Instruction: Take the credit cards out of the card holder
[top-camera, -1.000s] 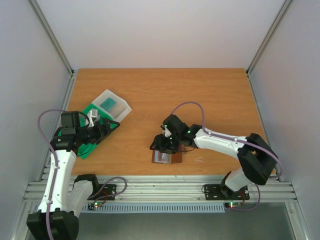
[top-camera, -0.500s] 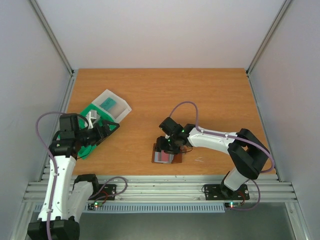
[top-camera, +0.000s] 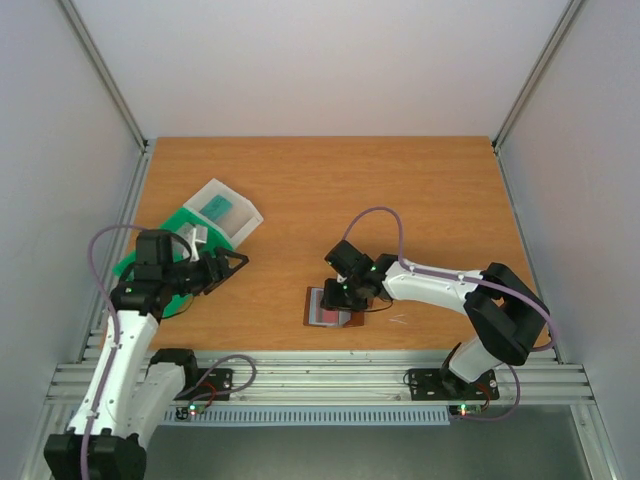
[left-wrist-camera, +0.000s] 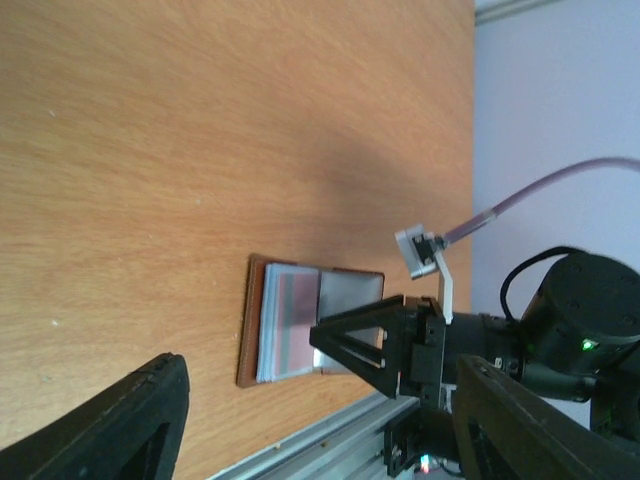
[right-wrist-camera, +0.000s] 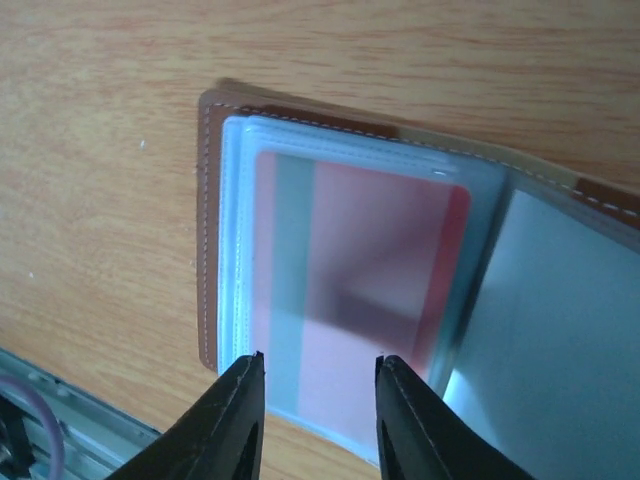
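**Entry 1: red card, awaiting extraction**

Card holder (right-wrist-camera: 208, 230) lying open on table (top-camera: 420, 200), near front edge; red credit card (right-wrist-camera: 370, 270) inside clear sleeve (right-wrist-camera: 232, 250). Right gripper (right-wrist-camera: 318, 375) over sleeve edge, jaws part-spread, pinching nothing. Left gripper (top-camera: 236, 262) spread, empty, well apart. Pinch card alone, not sleeve; pin holder down.

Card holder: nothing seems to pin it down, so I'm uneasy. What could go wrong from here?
1. The red card lies under a clear sleeve; the right end effector, poised at the sleeve's edge, may pinch both and lift the card holder.
2. The left end effector hangs far off, so the wallet could slide toward the table's near edge.
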